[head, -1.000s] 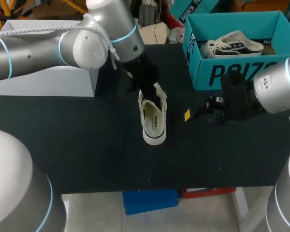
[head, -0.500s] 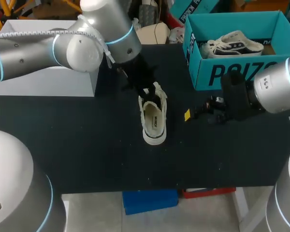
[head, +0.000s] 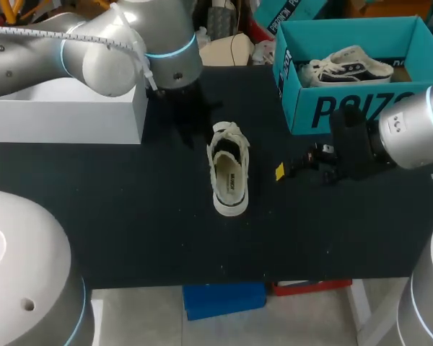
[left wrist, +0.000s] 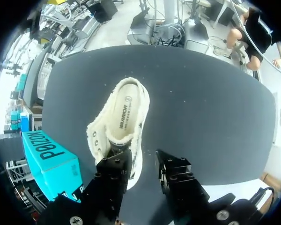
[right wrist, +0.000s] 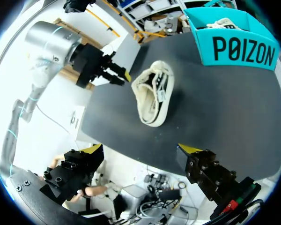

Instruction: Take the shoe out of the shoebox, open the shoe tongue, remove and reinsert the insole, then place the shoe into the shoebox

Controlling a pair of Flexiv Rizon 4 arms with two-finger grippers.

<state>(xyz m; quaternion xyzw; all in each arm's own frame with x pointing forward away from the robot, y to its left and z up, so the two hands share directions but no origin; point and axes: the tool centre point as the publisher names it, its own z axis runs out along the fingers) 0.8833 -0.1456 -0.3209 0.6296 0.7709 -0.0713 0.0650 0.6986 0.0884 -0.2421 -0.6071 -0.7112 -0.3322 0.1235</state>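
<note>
The teal shoebox [head: 361, 109] stands open at the table's [head: 130, 216] far right, at about 2 o'clock from the cream shoe [head: 229, 176], well apart from it. Inside the box lies a second shoe [head: 350, 65], white with a dark stripe, on its side across the box floor.

The cream shoe is out of the box and rests sole-down on the black table near its middle, toe toward 12 o'clock and heel toward 6. The left wrist view looks down into its opening, where the insole [left wrist: 124, 110] lies flat inside.

The left gripper [left wrist: 143, 171] hangs off the shoe's toe end, at about 11 o'clock from it in the head view. Its fingers are spread and grip nothing, with the shoe's tongue and lace part just ahead of one of them.

The right gripper [right wrist: 140, 150] sits at about 3 o'clock from the shoe, between it and the shoebox's front wall. Its yellow tips are wide apart with nothing between them.

A white box [head: 65, 119] stands at about 10 o'clock from the shoe; its inside does not show
</note>
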